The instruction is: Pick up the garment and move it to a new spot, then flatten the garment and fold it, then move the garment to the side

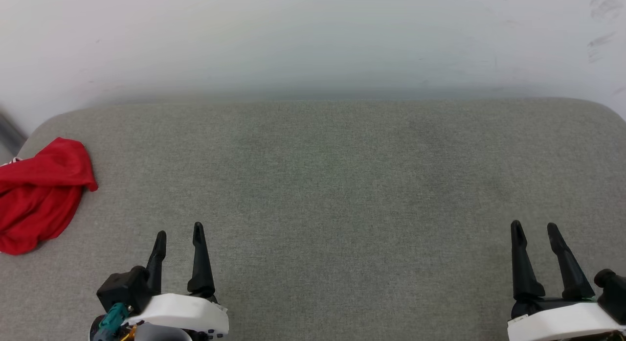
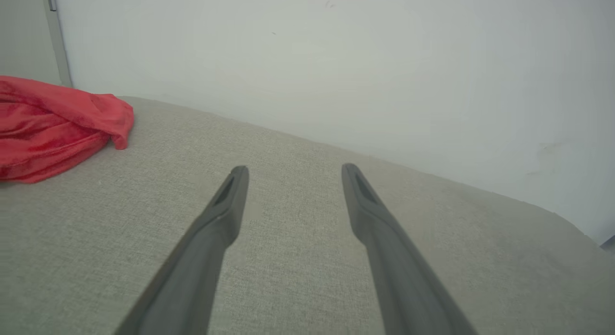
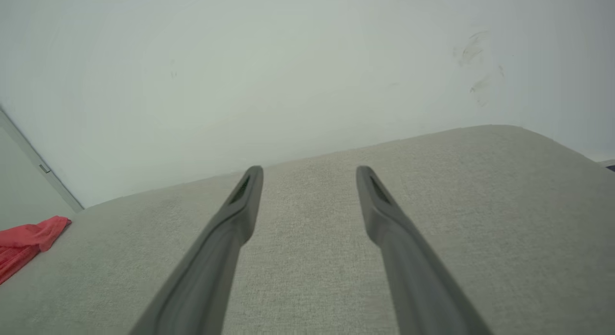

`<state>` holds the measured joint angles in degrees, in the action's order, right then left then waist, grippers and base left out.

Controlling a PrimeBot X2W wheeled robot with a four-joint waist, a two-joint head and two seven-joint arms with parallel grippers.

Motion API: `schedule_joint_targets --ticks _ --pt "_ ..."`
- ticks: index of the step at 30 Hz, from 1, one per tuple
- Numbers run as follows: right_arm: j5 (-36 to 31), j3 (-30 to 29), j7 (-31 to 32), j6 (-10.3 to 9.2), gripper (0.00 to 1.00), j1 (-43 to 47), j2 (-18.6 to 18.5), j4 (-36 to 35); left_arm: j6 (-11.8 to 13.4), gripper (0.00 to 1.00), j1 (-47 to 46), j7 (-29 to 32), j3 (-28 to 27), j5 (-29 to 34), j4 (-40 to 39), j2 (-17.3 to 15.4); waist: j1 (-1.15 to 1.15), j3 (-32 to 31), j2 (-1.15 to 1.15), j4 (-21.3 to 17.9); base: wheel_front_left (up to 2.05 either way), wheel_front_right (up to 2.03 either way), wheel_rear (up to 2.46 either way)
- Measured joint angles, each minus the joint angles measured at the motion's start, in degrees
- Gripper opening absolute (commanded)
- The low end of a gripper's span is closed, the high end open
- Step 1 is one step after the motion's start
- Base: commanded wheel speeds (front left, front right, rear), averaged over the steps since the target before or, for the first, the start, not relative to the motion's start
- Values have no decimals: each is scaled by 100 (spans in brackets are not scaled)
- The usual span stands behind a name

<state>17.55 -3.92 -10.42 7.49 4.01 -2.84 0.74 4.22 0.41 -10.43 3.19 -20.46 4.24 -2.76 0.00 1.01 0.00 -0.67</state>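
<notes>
1. The garment lies in a crumpled red heap at the far left edge of the grey fabric-covered counter, and the head view cuts part of it off at the frame edge. A sliver of white shows at its upper left.
2. Nothing is touching it: the heap sits loose on the fabric, bunched into folds, with one rounded lobe pointing toward the middle of the counter.
3. From the left wrist view the garment sits up and to the left of the fingers, well clear of both tips.
4. The left gripper hovers low at the near edge, to the right of the garment and apart from it. Its two dark fingers are spread wide with bare fabric between them, and it holds nothing.
5. Along its own fingers, the left gripper shows the same thing: a wide gap and grey cloth underneath.
6. Over on the other side, the right gripper is at the near right, far from the garment, its fingers splayed wide and empty.
7. In the right wrist view the right gripper points across bare counter, and the garment is just a red corner at the far left.
8. Behind it all stands a pale wall, with dark scuff marks at the upper right.
</notes>
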Motion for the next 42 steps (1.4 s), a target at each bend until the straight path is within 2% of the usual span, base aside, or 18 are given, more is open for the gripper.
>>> schedule_joint_targets --ticks 22,42 --pt "-905 3 -269 1 100 135 -1 -176 57 100 116 -264 136 937 -27 -2 0 22 0 -2 0 0 0" --pt "-1106 -57 -465 1 100 252 -2 -177 134 100 230 -449 196 1434 74 -5 0 32 0 -8 0 0 0"
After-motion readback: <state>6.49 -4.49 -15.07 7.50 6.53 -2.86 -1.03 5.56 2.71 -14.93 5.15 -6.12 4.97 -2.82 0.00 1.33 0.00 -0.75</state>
